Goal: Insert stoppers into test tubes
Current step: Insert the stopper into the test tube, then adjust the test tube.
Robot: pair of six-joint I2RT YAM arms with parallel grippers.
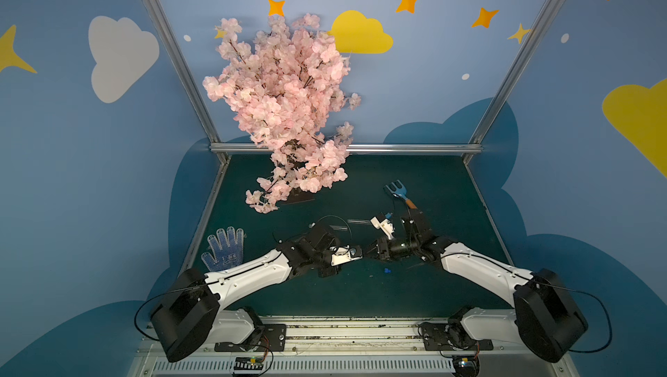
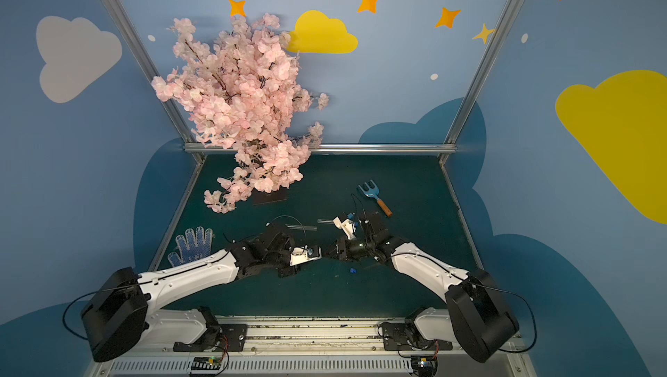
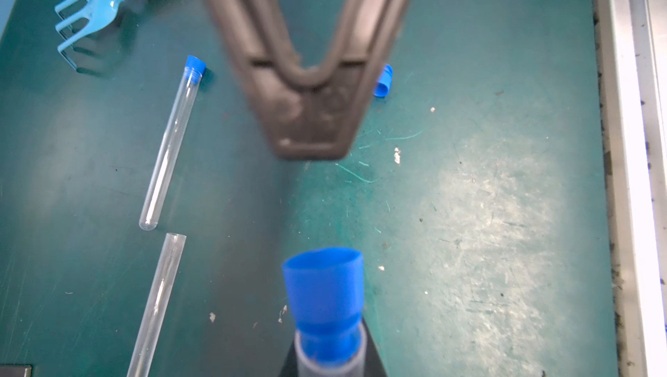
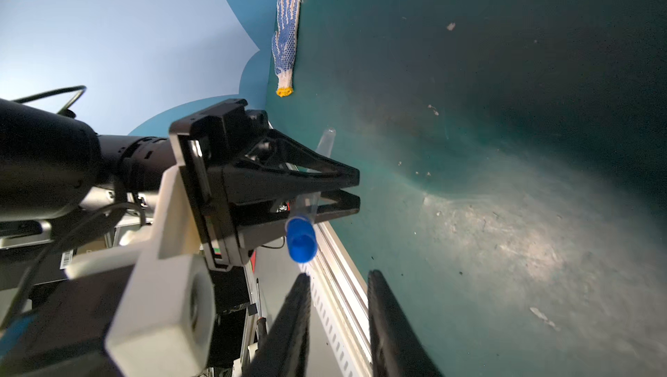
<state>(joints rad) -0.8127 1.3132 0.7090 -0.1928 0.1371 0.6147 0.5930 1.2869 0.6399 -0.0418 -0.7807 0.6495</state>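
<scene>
My left gripper (image 4: 355, 193) clamps a test tube (image 4: 326, 140); the right gripper (image 4: 339, 274) hangs just short, jaws parted, empty. A capped tube (image 3: 169, 148) and an open tube (image 3: 155, 303) lie on the mat (image 3: 469, 213). A stopper (image 4: 301, 241) sits in the held tube; a spare stopper (image 3: 383, 81) lies loose. An off-axis push could slip the tube. No legible writing.

On the green table (image 1: 361, 296) I see a blossom tree (image 1: 285, 104), a glove (image 1: 224, 249), a rake (image 1: 399, 195), one loose stopper (image 1: 387, 270), one stoppered tube (image 3: 169, 140) and one open tube (image 3: 155, 306), nearly in line.

Dim, edge-bowed top views; wrist views blurred up close, pale glare on mat (image 3: 487, 213)
</scene>
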